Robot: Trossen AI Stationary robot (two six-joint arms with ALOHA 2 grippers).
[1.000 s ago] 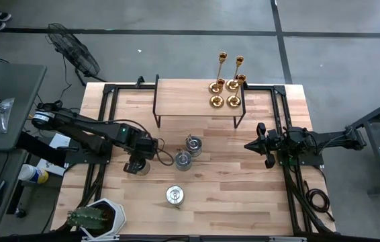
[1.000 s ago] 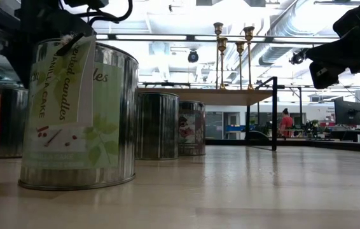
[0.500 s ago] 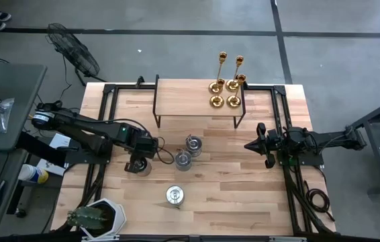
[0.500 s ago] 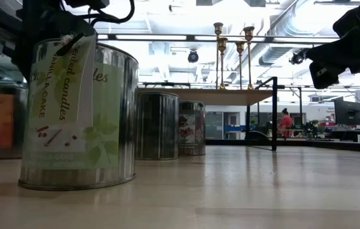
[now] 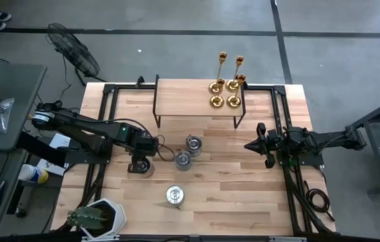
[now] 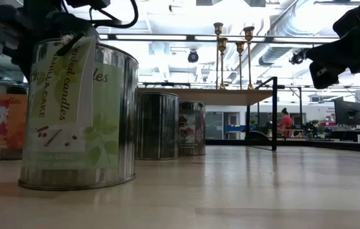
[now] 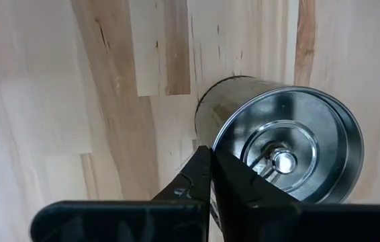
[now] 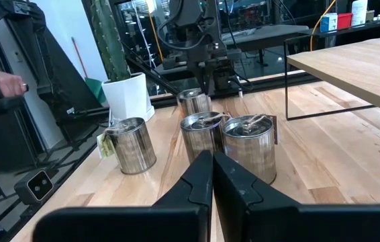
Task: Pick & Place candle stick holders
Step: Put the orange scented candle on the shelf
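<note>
While the four gold candlesticks (image 5: 227, 84) already stand on the raised shelf (image 5: 183, 94) at twelve o'clock, the left gripper (image 5: 140, 160) pinches its jaws flat shut, empty, over one tin (image 7: 277, 151) at nine o'clock, three more tins untouched mid-worktop, and the right gripper (image 5: 252, 145) waits closed at three o'clock.

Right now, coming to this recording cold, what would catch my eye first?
Probably the four gold candlesticks clustered at the far right corner of the raised wooden shelf. Next, four silver tins on the table below: two side by side mid-table, one alone nearer the front edge, and one under the left gripper, whose fingers are shut at its rim. The right gripper waits shut at the right.
</note>
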